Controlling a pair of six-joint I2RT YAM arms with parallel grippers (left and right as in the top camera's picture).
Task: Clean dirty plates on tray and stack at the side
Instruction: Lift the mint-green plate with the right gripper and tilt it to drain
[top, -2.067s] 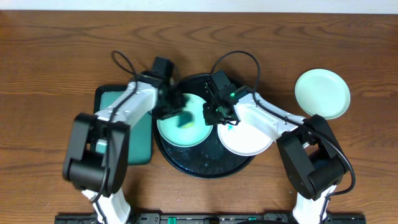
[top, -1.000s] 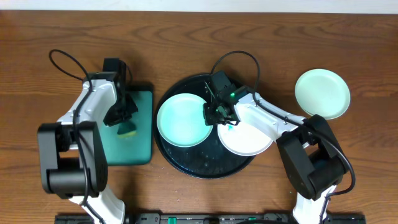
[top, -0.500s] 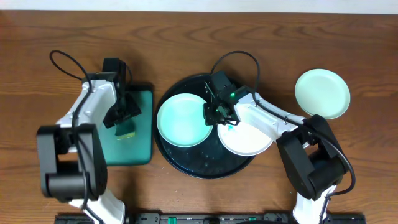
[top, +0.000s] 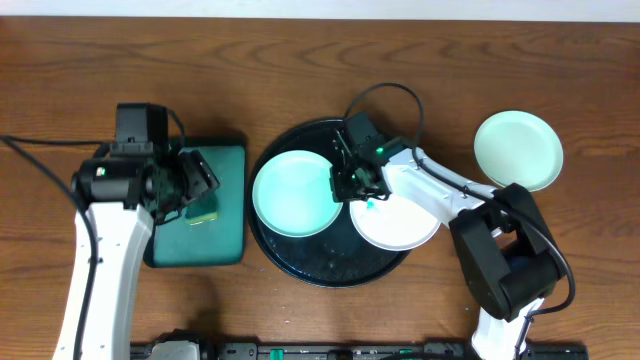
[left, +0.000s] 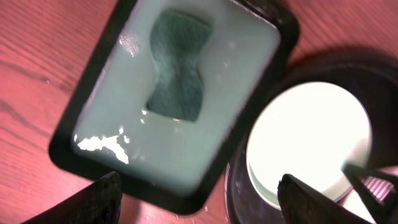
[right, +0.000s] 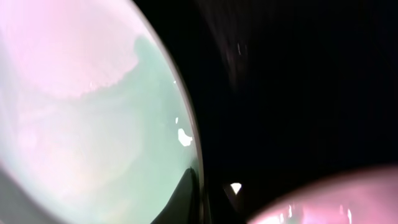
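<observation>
On the left half of the round black tray (top: 330, 265) lies a pale mint plate (top: 290, 195) that looks clean. My right gripper (top: 352, 185) is shut on its right rim. In the right wrist view one dark finger (right: 189, 193) rests on the mint plate (right: 81, 124) at its edge, with the black tray (right: 280, 93) beyond. A white plate (top: 400, 222) sits on the tray's right half. A second mint plate (top: 518, 150) lies on the table at the far right. My left gripper (top: 195, 185) hangs open and empty above the teal tray (top: 200, 245).
A green sponge (left: 177, 68) lies in the rectangular teal tray (left: 124, 143), wet with foam patches, left of the black tray (left: 239, 186). The left fingers (left: 93, 202) frame the view well above it. Bare wooden table surrounds both trays.
My left gripper has opened and let the sponge go onto the teal tray, then lifted away toward the left. The right gripper has kept its hold on the mint plate.
</observation>
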